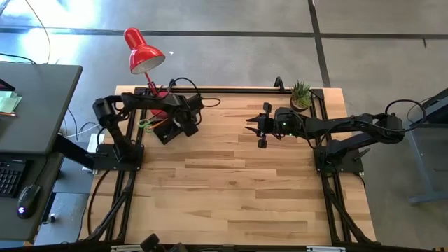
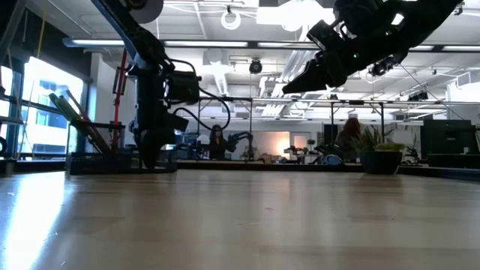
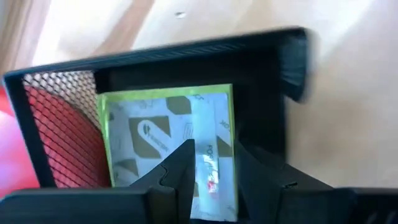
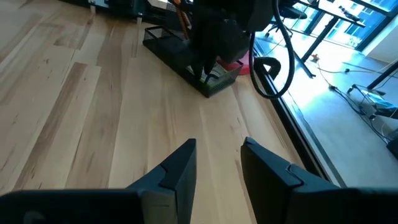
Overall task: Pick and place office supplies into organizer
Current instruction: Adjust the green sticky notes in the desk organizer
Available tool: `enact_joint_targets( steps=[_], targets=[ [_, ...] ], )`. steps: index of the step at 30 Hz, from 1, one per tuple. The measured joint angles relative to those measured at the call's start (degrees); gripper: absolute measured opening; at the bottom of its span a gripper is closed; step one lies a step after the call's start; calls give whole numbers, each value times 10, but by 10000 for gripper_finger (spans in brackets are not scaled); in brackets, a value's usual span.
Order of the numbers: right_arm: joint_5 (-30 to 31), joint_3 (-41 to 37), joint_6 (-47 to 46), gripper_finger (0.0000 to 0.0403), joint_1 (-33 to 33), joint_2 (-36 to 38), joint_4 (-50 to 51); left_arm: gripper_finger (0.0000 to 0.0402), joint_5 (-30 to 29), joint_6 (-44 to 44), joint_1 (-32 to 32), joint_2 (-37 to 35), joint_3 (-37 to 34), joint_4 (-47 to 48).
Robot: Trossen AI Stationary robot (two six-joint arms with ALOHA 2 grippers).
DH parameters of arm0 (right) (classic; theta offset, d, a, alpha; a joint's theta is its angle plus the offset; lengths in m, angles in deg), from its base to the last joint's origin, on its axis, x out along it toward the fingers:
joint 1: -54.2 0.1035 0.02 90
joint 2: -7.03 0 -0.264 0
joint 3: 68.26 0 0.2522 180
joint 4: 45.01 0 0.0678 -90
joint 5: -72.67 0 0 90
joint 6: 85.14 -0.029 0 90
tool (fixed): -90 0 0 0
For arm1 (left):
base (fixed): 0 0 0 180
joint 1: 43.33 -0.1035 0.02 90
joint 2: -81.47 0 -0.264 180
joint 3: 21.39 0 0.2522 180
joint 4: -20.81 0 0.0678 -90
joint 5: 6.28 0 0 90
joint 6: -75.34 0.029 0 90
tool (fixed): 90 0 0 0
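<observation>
Dark fingers [image 3: 186,180] of the left tool [image 3: 214,180] straddle the sticky-note pad [image 3: 168,140] inside the organizer [image 3: 273,68], probably releasing it; right tool [image 4: 217,165] hovers open, empty.

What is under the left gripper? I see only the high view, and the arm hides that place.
Observer: The left gripper hangs over the black mesh organizer tray. A lime-green sticky-note pad lies in the compartment below it.
Operator: Does it hold the pad?
Observer: Its fingers stand apart and the pad shows between them. I cannot tell if they touch it.
Operator: And the right gripper?
Observer: The right gripper is open and empty. It hangs well above the light wooden table.
</observation>
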Motion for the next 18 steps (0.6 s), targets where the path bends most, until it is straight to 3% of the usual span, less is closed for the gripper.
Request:
enact_joint_targets(
  steps=[5,18],
  targets=[
    [0,0,0,117,0,0,2,102,-30,1,0,8,0,-8],
    [0,0,-2,117,0,0,4,100,-1,13,-1,26,3,-30]
  ],
)
